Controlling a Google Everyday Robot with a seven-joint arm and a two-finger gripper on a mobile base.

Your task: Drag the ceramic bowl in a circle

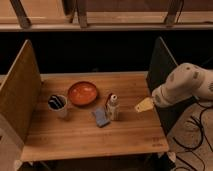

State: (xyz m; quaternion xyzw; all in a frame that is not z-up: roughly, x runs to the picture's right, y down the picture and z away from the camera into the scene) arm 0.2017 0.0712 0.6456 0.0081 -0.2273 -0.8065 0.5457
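Observation:
The ceramic bowl (83,93) is a shallow orange-red dish with a darker rim, sitting on the wooden table (130,132) left of centre. My gripper (144,105) shows as a pale yellowish tip at the end of the white arm (182,85), over the table's right side. It is well to the right of the bowl and apart from it, with nothing in it that I can see.
A small white cup (58,104) with dark striped contents stands left of the bowl. A small white bottle (113,106) and a blue sponge (101,117) sit between bowl and gripper. Upright wooden panels (20,90) flank the table on both sides. Cables (197,142) lie on the floor at right.

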